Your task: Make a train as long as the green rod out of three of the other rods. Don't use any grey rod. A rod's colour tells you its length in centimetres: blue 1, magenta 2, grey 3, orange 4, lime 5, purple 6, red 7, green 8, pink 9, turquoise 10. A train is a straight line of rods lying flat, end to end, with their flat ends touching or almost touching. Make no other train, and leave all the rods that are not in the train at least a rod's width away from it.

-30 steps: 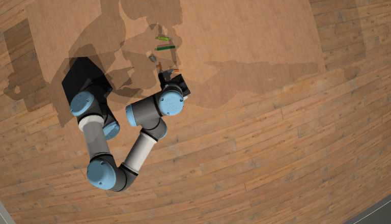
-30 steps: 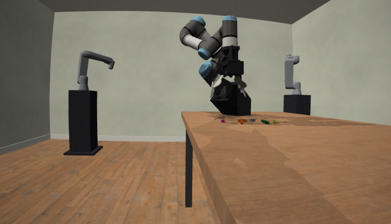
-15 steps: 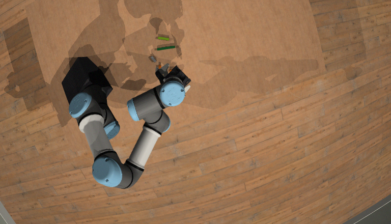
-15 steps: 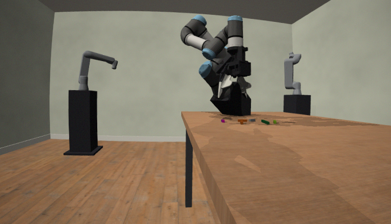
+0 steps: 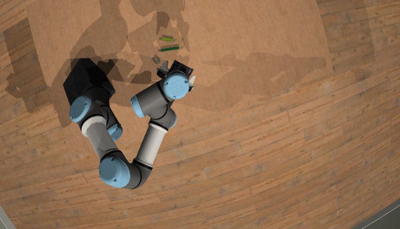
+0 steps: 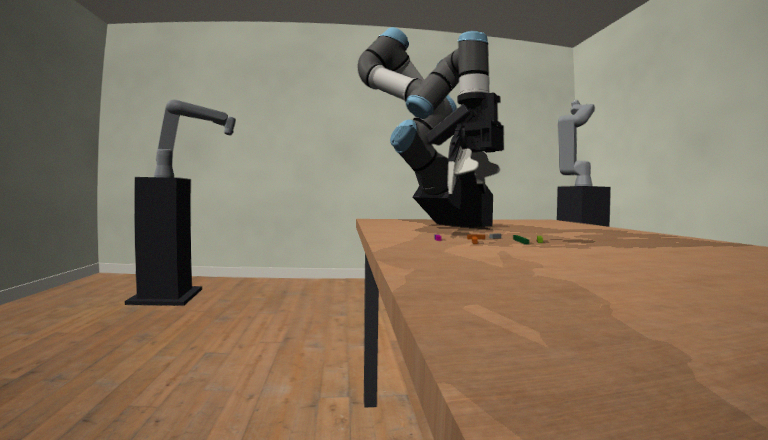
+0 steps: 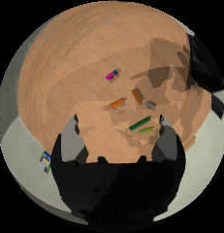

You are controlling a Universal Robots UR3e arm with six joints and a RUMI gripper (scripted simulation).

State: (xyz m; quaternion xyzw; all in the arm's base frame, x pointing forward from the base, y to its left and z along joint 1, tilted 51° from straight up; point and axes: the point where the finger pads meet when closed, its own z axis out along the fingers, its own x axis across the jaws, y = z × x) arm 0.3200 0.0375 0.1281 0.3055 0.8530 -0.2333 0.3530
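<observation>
My gripper (image 5: 178,73) (image 6: 468,183) (image 7: 119,114) is open and empty, high above the table. A magenta rod (image 6: 437,237) (image 7: 110,76) and a small blue rod (image 7: 115,72) lie end to end in line, touching or almost touching. One orange rod (image 7: 116,103) lies apart from them; a second orange rod (image 7: 137,96) lies at an angle to it. The green rod (image 5: 169,49) (image 6: 521,239) (image 7: 140,123) lies near the lime rod (image 5: 167,39) (image 6: 539,239) (image 7: 146,130), not touching it. The arm hides the orange, magenta and blue rods in the top view.
A grey rod (image 5: 157,60) (image 6: 495,236) (image 7: 150,105) lies between the second orange rod and the green rod. The arm's black base (image 5: 85,82) stands on the table (image 5: 250,17) to the left of the rods in the top view.
</observation>
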